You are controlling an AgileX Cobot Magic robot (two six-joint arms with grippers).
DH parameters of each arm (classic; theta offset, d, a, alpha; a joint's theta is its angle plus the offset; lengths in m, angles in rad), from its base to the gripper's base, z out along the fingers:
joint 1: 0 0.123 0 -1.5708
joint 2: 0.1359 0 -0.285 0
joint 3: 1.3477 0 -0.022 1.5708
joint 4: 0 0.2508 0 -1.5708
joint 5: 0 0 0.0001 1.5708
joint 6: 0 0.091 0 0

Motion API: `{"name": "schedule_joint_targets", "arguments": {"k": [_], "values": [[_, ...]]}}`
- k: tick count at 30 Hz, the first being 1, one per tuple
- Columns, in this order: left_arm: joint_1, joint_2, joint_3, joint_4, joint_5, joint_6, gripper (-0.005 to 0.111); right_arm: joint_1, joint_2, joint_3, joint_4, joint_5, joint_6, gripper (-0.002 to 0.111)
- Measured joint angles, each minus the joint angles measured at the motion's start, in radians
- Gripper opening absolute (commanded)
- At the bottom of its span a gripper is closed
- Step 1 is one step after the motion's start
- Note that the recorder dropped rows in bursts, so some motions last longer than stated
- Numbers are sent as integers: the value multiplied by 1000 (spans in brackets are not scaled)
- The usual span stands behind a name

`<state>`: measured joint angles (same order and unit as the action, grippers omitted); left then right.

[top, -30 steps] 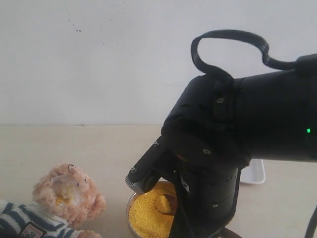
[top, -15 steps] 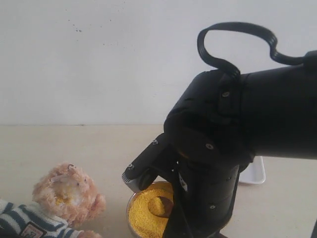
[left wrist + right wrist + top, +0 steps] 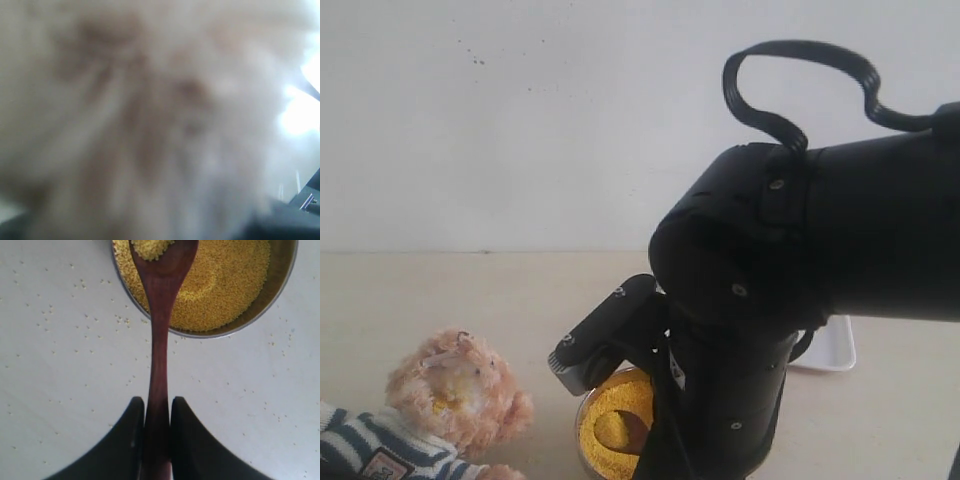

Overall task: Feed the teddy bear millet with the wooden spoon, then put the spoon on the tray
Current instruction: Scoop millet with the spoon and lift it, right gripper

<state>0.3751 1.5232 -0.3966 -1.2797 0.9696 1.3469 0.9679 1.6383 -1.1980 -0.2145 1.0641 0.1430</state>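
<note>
Lift wooden spoon (image 3: 159, 340), heaped with millet (image 3: 225, 285) over metal bowl (image 3: 284, 275), level and slow toward teddy bear (image 3: 460, 395) lying near on counter (image 3: 440, 300), right fingers (image 3: 122, 445) pinching thin handle tight; cannot tell left fingers' state through fur blur.

Grain-loaded wooden spoon (image 3: 159, 340) hovers above millet (image 3: 225, 285); teddy bear (image 3: 455, 395) nearby, tray (image 3: 830, 355) beyond.
</note>
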Motion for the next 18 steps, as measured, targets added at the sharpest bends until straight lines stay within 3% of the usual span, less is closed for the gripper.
{"name": "schedule_joint_targets", "arguments": {"k": [18], "values": [[0,0,0,0,0,0,4,-6,-47,0,25,-121,64,3]]}}
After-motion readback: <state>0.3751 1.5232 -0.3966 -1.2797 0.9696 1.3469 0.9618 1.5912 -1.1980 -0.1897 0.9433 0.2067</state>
